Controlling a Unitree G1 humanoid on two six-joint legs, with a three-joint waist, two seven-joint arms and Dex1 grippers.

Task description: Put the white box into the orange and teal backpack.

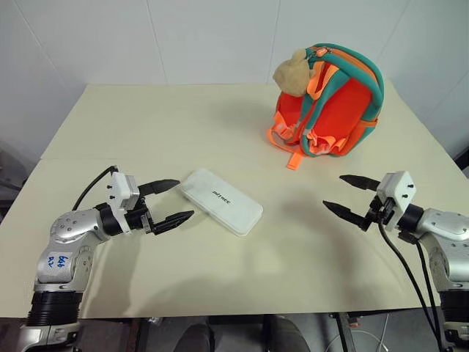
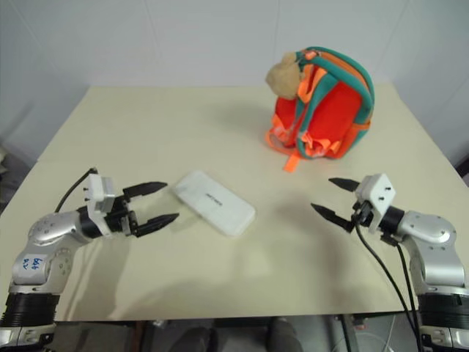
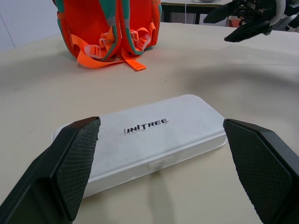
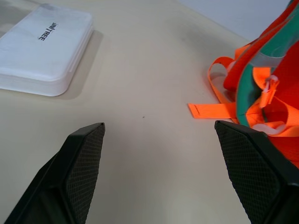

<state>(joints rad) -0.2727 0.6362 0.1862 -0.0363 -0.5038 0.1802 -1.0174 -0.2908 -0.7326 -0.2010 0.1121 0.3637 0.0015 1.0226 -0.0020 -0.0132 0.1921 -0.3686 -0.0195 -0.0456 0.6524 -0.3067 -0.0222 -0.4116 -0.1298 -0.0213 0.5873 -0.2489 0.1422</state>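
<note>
**Two empty grippers, box waiting flat**

Both jaws stand spread wide, holding nothing. The white box (image 1: 221,211) lies flat mid-desk, just beside the left gripper (image 1: 168,202); the backpack (image 1: 327,100) stands upright at one o'clock from it, well apart. The right gripper (image 1: 350,196) hovers at three o'clock. The box looks stiff, light and smooth, likely slippery: pinch across its narrow width.

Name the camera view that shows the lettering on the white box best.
The left wrist view: the white box lies close ahead, its dark lettering facing the camera and readable. The right wrist view shows one end of the box with the lettering turned sideways. In both eye views the whole box lies on the table, the lettering tiny.
</note>
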